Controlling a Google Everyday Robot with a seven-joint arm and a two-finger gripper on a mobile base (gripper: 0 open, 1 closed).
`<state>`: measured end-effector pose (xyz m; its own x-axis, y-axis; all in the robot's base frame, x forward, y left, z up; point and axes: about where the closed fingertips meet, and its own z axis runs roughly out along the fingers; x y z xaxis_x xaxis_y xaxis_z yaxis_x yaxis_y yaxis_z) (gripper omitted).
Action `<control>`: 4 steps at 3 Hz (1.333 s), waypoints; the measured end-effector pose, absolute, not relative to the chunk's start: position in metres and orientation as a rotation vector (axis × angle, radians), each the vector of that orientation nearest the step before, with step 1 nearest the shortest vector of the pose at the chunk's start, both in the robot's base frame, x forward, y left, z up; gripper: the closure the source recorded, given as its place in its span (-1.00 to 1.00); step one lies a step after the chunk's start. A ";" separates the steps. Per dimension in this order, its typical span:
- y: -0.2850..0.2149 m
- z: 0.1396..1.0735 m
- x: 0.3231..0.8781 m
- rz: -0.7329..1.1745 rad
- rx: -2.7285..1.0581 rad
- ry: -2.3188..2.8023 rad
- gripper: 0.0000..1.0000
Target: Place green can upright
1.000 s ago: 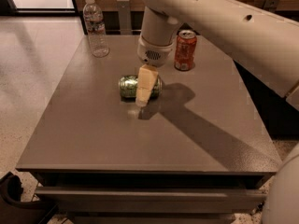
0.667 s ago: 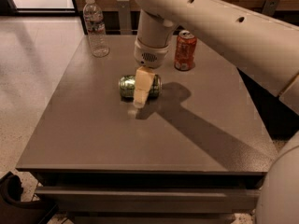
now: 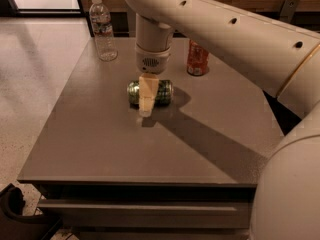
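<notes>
Lying on its side on the counter [image 3: 100,144], the green can [image 3: 164,92] sits directly beneath your jaws, which reach down across its middle; they do not grip it yet. Nothing is done yet, I judge: lifting it and standing it upright are both left.

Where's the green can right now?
In the camera view, the small metallic green can lies on its side on the grey table, front-left of the orange-red can, with the gripper directly over it.

One desk [image 3: 100,149] holds two cans: one green can [image 3: 162,91] mid-desk, one orange can [image 3: 198,59] farther right. One water bottle [image 3: 103,31] stands far left. One gripper [image 3: 146,104] sits over the green can.
</notes>
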<state>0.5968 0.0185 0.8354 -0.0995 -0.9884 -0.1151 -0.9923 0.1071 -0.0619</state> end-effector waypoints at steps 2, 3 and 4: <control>0.014 0.827 0.597 0.041 -2.023 2.235 -0.29; 0.016 0.825 0.598 0.042 -2.022 2.232 0.50; 0.016 0.824 0.598 0.043 -2.022 2.231 0.94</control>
<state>0.5984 0.0163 0.8236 -0.0937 -0.9889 -0.1155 -0.9926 0.1018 -0.0667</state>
